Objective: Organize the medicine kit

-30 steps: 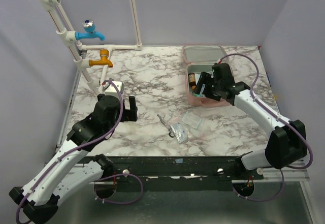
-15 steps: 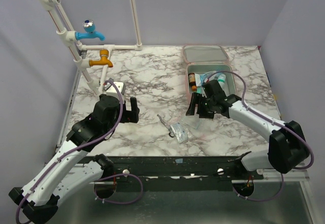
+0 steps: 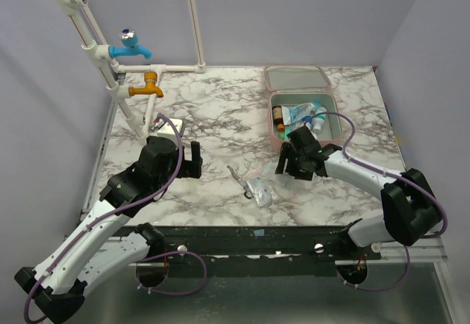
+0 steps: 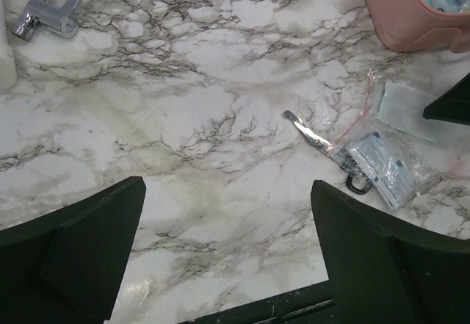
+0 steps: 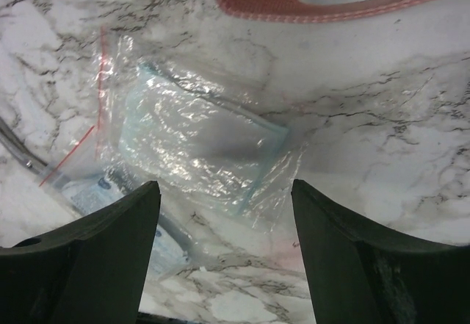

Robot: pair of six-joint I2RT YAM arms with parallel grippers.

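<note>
The medicine kit [image 3: 275, 134] lies open at the back right, pale pink, with its lid [image 3: 297, 78] flat behind it and several small bottles and tubes inside. Its pink wall shows in the left wrist view [image 4: 396, 30] and its edge in the right wrist view [image 5: 294, 4]. In front of the kit, my right gripper [image 3: 285, 164] hovers open just above a clear zip bag [image 5: 198, 137] holding a pale blue packet, with nothing between its fingers [image 5: 103, 250]. My left gripper [image 3: 192, 159] is wide open over bare marble [image 4: 228, 250].
A second clear bag with a blue-printed packet [image 3: 259, 190] and small metal scissors [image 3: 236, 175] lie left of the right gripper, also visible from the left wrist [image 4: 378, 166]. A blue tap [image 3: 131, 45], an orange tap [image 3: 147, 87] and a chrome fitting [image 4: 48, 12] stand at the back left.
My right gripper has come out of the kit and moved down and toward the front to hover over the clear bag, its jaws narrowing slightly. The left arm has hardly moved.
</note>
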